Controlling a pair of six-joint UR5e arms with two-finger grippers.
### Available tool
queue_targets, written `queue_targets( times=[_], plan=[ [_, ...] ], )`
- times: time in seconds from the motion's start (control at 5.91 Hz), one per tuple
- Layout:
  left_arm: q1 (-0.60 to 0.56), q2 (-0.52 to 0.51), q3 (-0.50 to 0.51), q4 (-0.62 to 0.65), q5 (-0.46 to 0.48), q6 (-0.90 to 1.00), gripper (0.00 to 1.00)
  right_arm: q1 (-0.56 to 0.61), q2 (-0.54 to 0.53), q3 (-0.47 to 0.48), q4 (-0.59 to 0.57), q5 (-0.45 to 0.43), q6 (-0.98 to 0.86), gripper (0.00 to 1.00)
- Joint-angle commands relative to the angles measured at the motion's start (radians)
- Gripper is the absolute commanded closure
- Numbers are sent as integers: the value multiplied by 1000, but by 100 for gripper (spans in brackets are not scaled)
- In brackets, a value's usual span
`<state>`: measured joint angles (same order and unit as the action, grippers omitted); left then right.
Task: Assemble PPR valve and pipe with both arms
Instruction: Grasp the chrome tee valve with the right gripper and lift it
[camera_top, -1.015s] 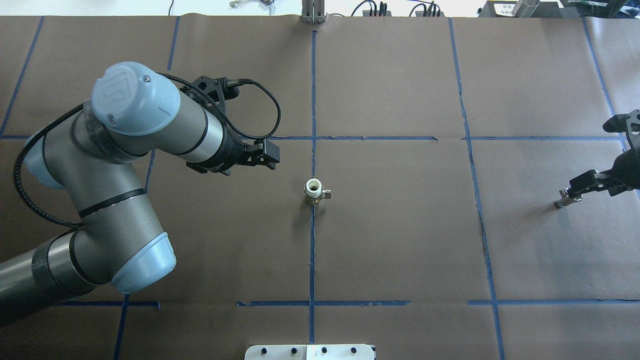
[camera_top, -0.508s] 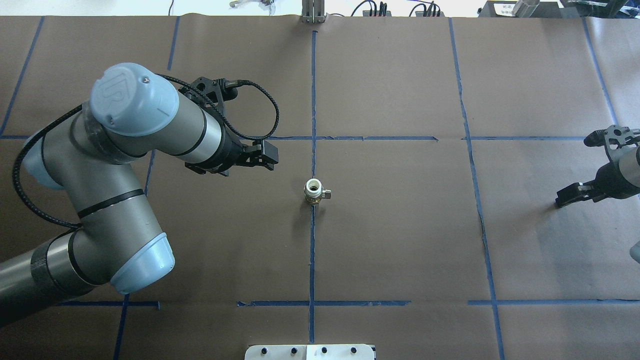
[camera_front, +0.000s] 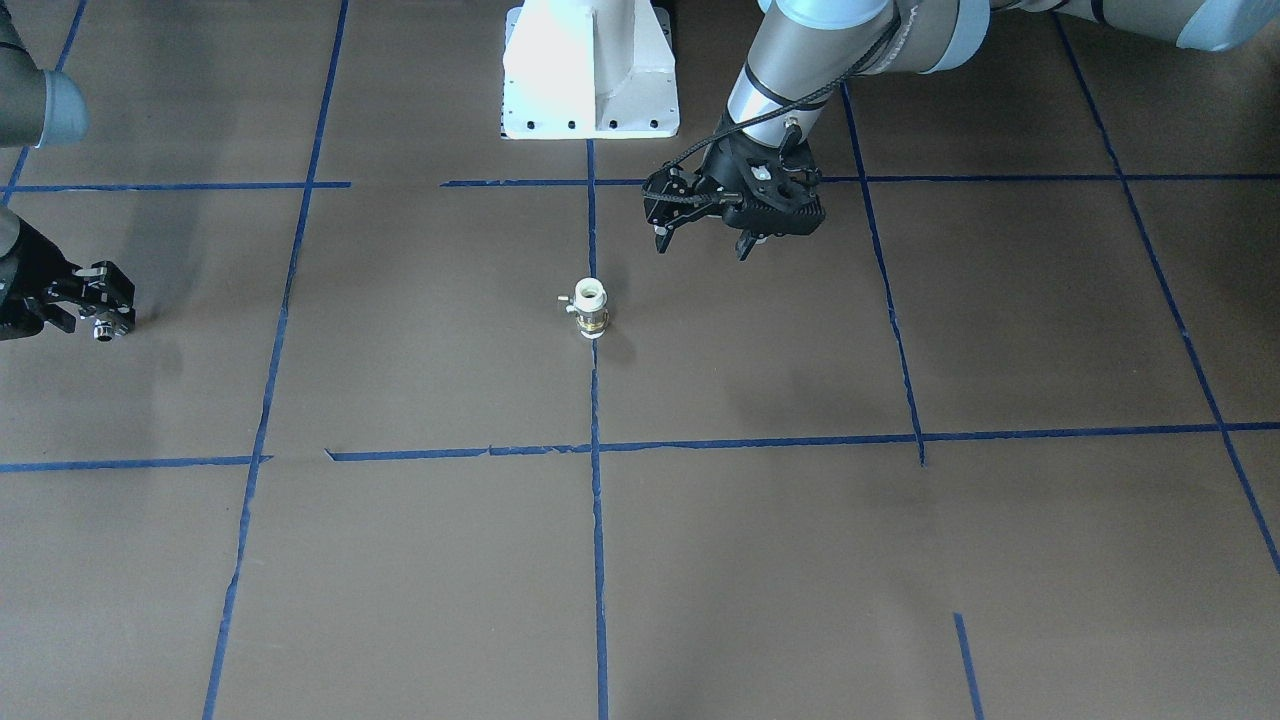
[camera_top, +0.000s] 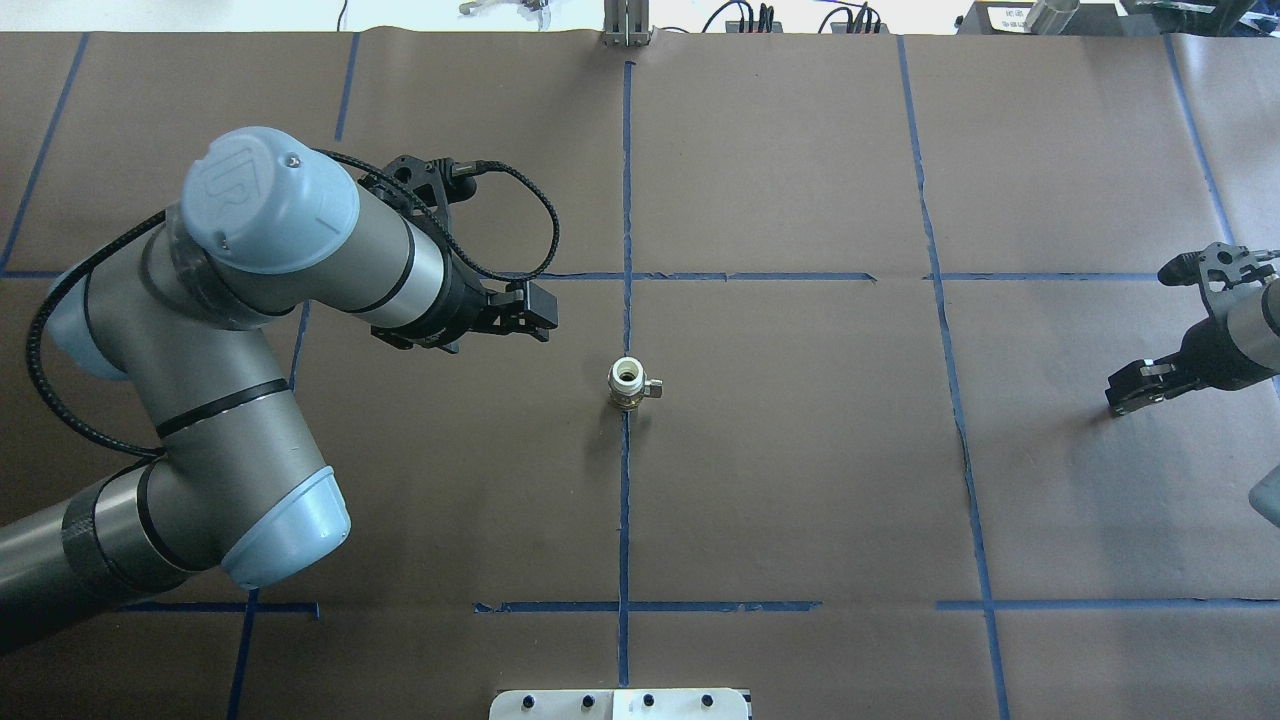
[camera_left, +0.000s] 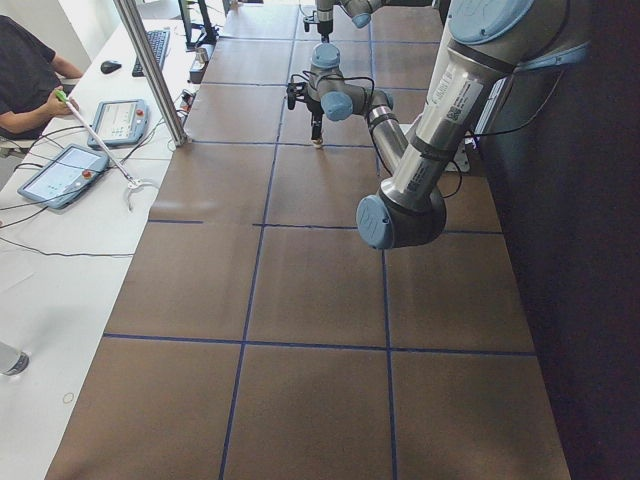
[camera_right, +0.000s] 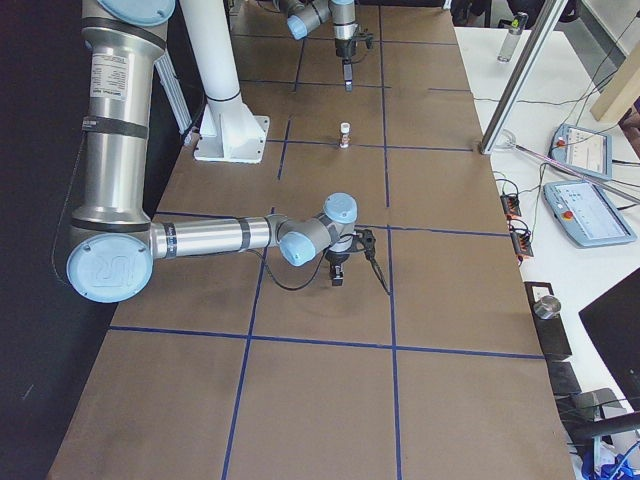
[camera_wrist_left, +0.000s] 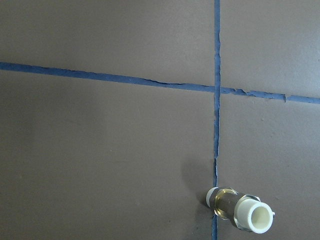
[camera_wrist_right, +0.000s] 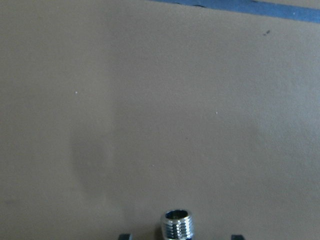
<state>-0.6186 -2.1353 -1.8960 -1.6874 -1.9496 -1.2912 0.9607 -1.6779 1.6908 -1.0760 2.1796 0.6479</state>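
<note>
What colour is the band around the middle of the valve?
Brass-gold, on the PPR valve; left wrist view.

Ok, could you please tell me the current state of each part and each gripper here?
PPR valve: standing upright, open white end up, nothing gripping it.
pipe: between the right gripper's jaws, not yet gripped, threaded end sticking out.
left gripper: jaws open, empty, apart from the PPR valve.
right gripper: jaws closing on the pipe.
</note>
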Motion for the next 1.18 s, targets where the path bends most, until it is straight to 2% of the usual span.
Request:
queue_targets(
  times=[0.0,0.17,0.34,0.51,0.68,0.85,1.02],
  plan=[
    [0,0,0,0,0,-2,1,3,-3,1,2,8,-1,48],
    [0,0,0,0,0,-4,1,4,-9,6,2,8,1,82],
    [2,-2,-1,0,0,-19,1,7,-17,27,-1,14,1,100],
    [2,-3,-3,0,0,-23,1,9,-17,50,-8,12,18,100],
    [0,-3,-5,-2,0,-23,1,10,-14,141,-57,14,94,100],
    [-3,0,-20,-2,0,-22,1,4,16,230,-164,14,152,100],
    [-6,6,-35,-2,0,-22,1,-11,134,269,-235,34,309,100]
  ],
)
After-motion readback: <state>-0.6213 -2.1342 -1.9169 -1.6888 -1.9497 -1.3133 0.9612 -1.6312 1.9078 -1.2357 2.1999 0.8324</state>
